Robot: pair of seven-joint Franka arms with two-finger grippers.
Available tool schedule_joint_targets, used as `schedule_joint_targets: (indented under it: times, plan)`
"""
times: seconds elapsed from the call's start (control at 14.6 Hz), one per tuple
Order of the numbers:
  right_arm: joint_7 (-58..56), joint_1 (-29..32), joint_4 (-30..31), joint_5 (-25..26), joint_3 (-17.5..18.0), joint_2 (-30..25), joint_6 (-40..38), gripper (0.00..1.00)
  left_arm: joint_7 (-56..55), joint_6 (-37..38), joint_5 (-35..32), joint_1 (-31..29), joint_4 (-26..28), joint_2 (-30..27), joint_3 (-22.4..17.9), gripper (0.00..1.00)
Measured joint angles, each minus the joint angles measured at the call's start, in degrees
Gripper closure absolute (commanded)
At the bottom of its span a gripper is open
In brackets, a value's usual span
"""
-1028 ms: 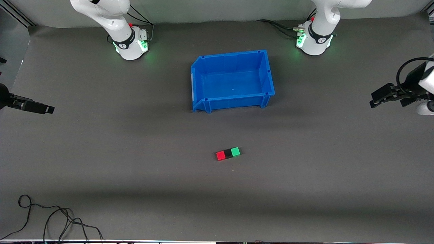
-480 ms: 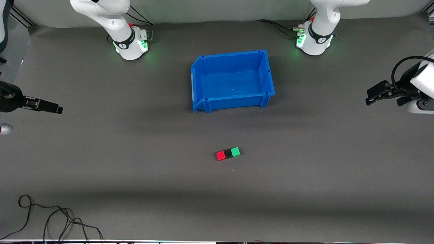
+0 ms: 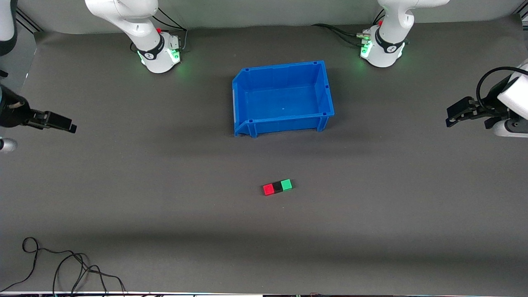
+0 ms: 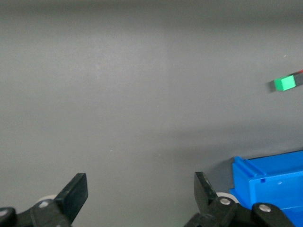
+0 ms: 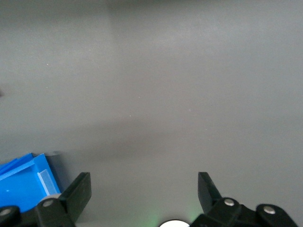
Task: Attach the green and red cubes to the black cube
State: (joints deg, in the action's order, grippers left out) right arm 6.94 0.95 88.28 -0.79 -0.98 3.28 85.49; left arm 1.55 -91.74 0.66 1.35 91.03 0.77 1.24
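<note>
A red cube [image 3: 268, 189], a black cube [image 3: 277, 187] and a green cube [image 3: 286, 185] lie touching in one row on the grey mat, the black one in the middle, nearer to the front camera than the bin. The green cube also shows in the left wrist view [image 4: 285, 83]. My left gripper [image 3: 452, 117] is open and empty, up over the mat at the left arm's end of the table; in its own view the gripper [image 4: 140, 187] holds nothing. My right gripper [image 3: 68, 126] is open and empty, up over the right arm's end; its own view shows it [image 5: 144, 185] empty too.
An empty blue bin [image 3: 283, 97] stands in the middle of the mat between the arms' bases; it also shows in the left wrist view [image 4: 270, 187] and the right wrist view [image 5: 23, 182]. A black cable [image 3: 62, 264] lies coiled near the front edge at the right arm's end.
The right gripper has moved a little inward; the left gripper has hardly moved. The three cubes have not moved.
</note>
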Motion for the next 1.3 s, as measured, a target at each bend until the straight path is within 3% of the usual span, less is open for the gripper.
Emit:
schedule_joint_targets:
  times: [0.55, 1.3]
  plan:
    - [-6.85, -0.79, 3.66, 0.37, -2.43, -2.21, 4.87, 0.0, 0.53, 4.45, -0.22, 0.0, -1.46, -0.87, 0.09, 0.0]
    - [-6.84, -1.3, 3.65, 0.38, -0.86, -2.21, 5.55, 0.0, 0.53, 5.64, -0.22, 0.0, -1.46, -0.86, 0.18, 0.0]
